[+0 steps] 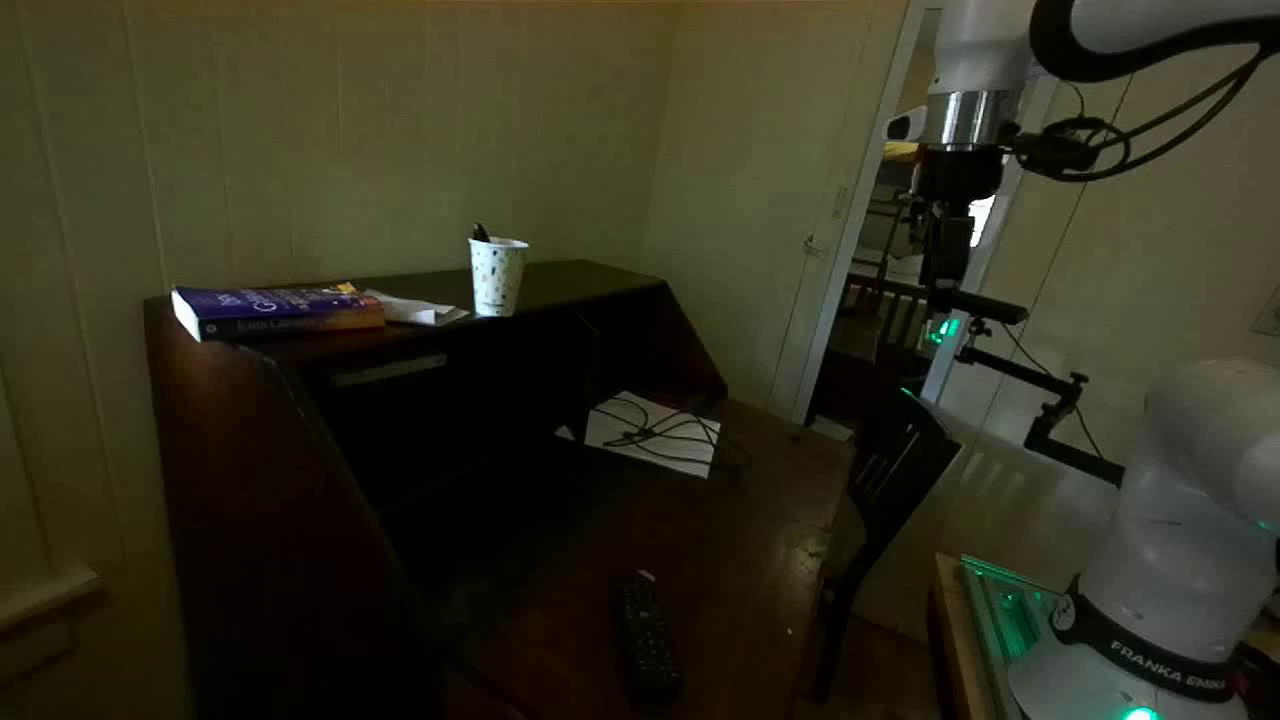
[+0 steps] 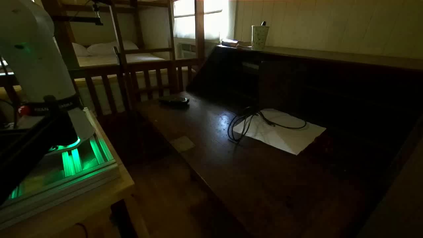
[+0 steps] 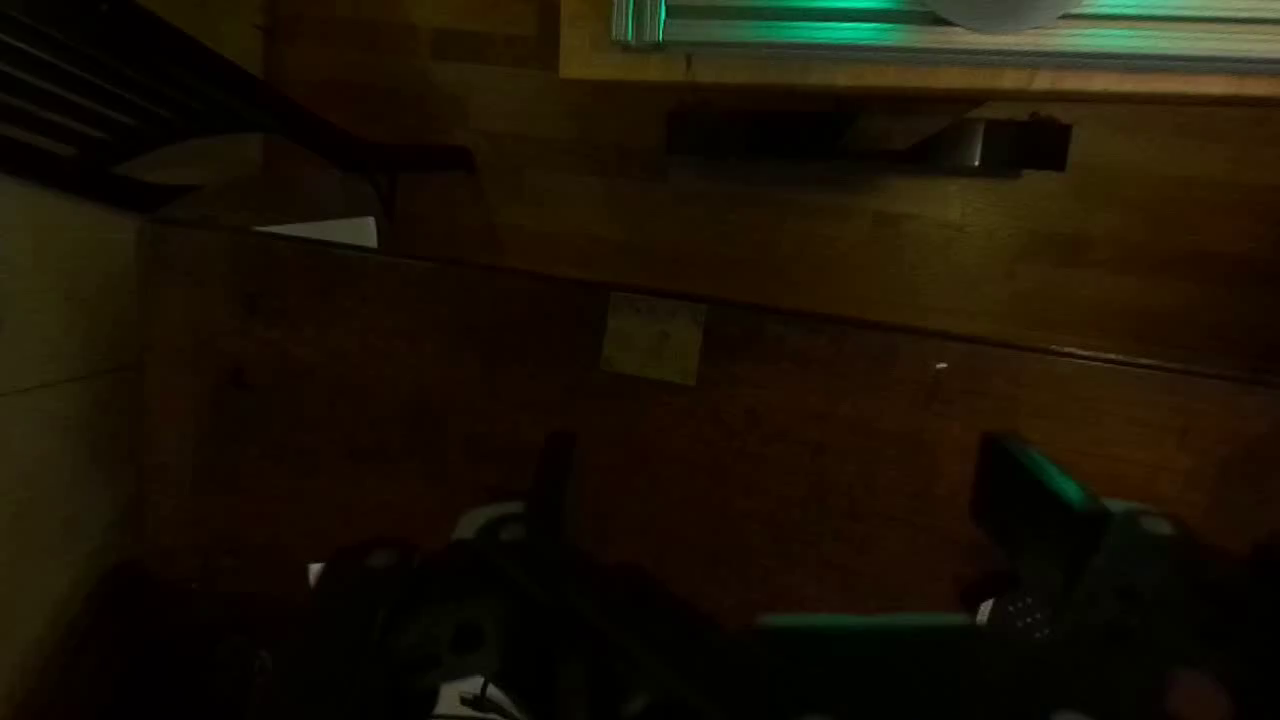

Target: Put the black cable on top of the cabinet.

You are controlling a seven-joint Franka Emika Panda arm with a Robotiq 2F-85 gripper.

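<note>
The black base band [image 1: 1150, 662] reads "FRANKA EMIKA" — the book [image 1: 285, 308], blurred.

White paper [image 1: 412, 309] lies between a purple book [image 1: 285, 311] and a speckled cup [image 1: 497, 282].

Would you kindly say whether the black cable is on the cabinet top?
Off: in both exterior views, the black cable lies looped, partly on white paper, below the cabinet top.

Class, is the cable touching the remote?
Apart. In both exterior views, a wide stretch of brown wood shows between the cable and the remote.
</note>
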